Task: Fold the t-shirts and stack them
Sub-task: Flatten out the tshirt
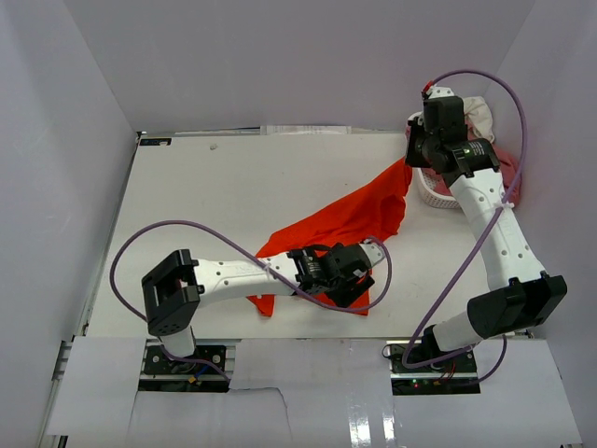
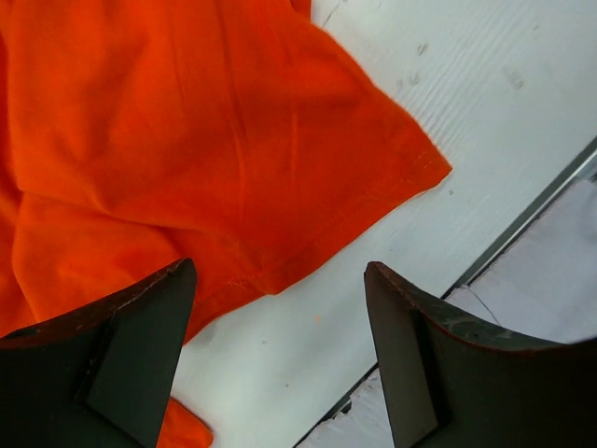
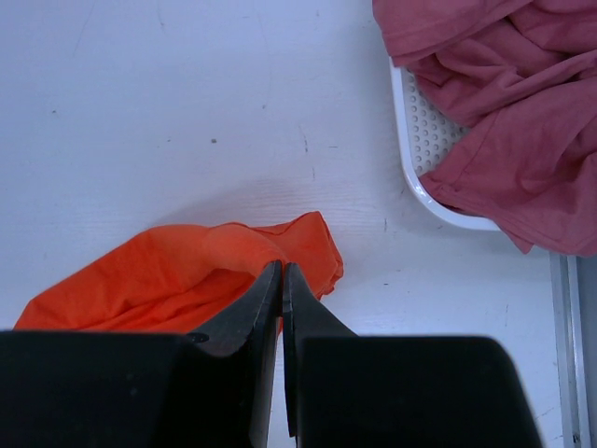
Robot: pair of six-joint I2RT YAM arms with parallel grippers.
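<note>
The bright orange-red t-shirt point(image 1: 345, 219) lies stretched diagonally across the white table, from near the front edge up toward the back right. Its far corner point(image 3: 308, 243) rises to my right gripper point(image 3: 282, 266), whose jaws are shut on the cloth just left of the basket point(image 1: 417, 157). My left gripper point(image 1: 347, 276) hovers over the shirt's near end with its jaws open wide. In the left wrist view the orange shirt point(image 2: 187, 140) has a hem corner beyond the fingertips, and bare table shows between the open left gripper point(image 2: 280, 271). A rose-pink t-shirt point(image 3: 522, 93) fills the basket, with a cream-white one point(image 1: 480, 112) behind.
The white perforated basket point(image 3: 420, 140) stands at the table's back right corner point(image 1: 437, 194). The table's front edge point(image 2: 522, 224) runs just beyond the left gripper. Purple cables point(image 1: 187, 224) loop beside both arms. White walls enclose the table on three sides.
</note>
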